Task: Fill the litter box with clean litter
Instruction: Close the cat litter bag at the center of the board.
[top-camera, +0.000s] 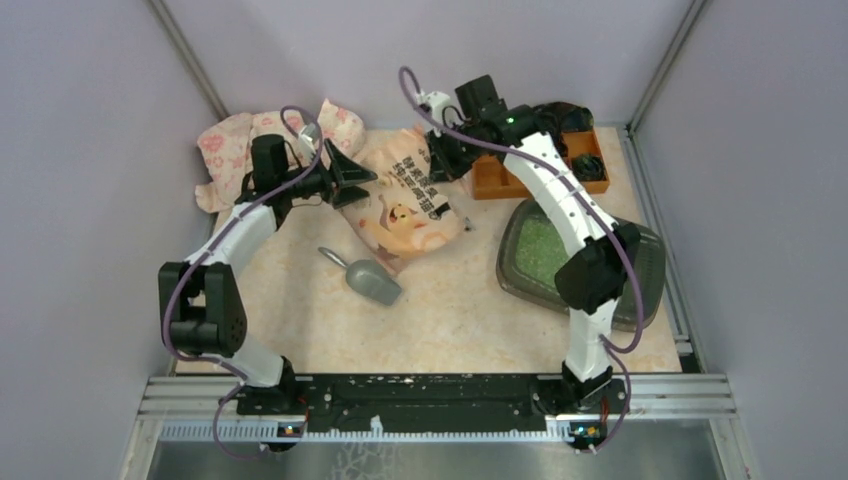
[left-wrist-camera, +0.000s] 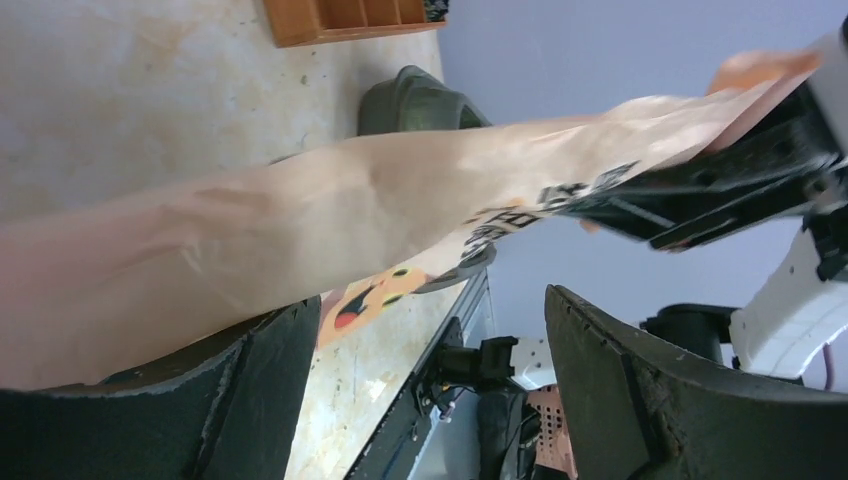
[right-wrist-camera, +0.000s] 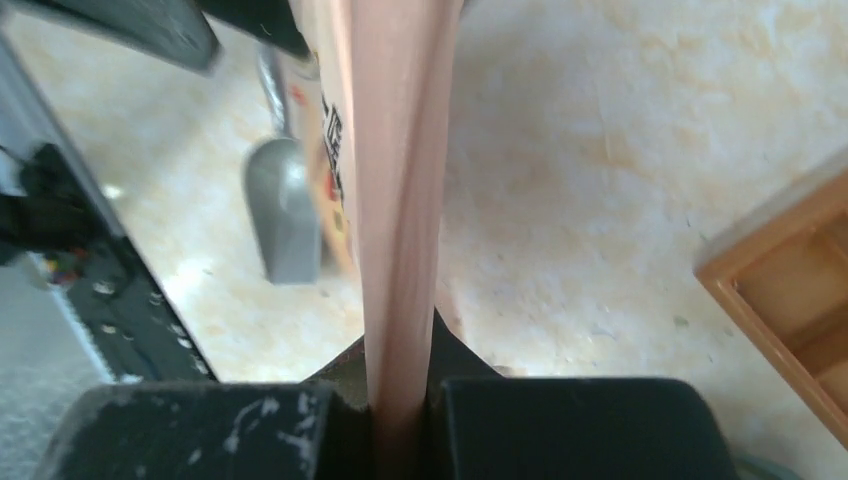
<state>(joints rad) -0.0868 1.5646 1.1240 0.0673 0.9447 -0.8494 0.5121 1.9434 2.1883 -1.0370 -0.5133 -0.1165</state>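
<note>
The litter box (top-camera: 652, 272) lies at four o'clock on the marbled table (top-camera: 300, 330), with a patch of clean litter (top-camera: 540, 250) showing in its left half. The pink bag (top-camera: 405, 205) is at twelve o'clock, one edge pinched tight in the right gripper (right-wrist-camera: 400, 400). The left gripper (top-camera: 352, 181), at the bag's nine o'clock, stands spread wide. The grey scoop (top-camera: 372, 282) lies at the bag's six o'clock.

Soft overhead light casts faint shadows. The pink bag (right-wrist-camera: 400, 200) blurs close to both wrist cameras.
</note>
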